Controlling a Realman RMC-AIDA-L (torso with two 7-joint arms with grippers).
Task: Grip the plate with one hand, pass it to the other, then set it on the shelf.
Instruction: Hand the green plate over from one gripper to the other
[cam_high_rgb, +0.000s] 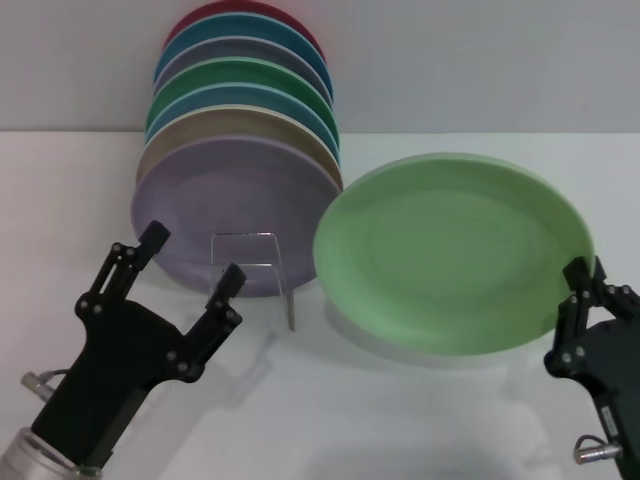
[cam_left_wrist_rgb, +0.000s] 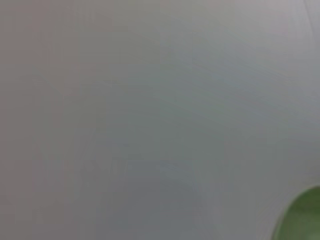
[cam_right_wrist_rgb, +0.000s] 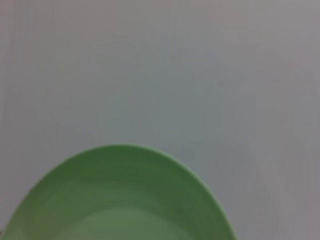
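The right gripper (cam_high_rgb: 578, 285) is closed on the rim of the mint-green plate (cam_high_rgb: 452, 252), pinching it at the edge nearest the bench's (cam_high_rgb: 420, 420) right side, so the plate hangs clear of the white surface with its far-left rim tipped up and a soft shadow beneath it. Holding it by that one edge leaves the opposite rim free, which seems the point: that free rim faces the left gripper (cam_high_rgb: 190, 262), whose fingers stand spread wide and empty near the front-left of the bench, apparently ready to take the handover. The clear shelf (cam_high_rgb: 252, 262) stands just behind those open fingers, toward the middle of the bench, with a lilac plate (cam_high_rgb: 225, 205) leaning at the front of a row of coloured plates (cam_high_rgb: 245, 95) stacked on edge toward the back. The plate's left rim sits just beside the shelf's front frame. From the right wrist, the plate's curved rim fills the lower part of the view.
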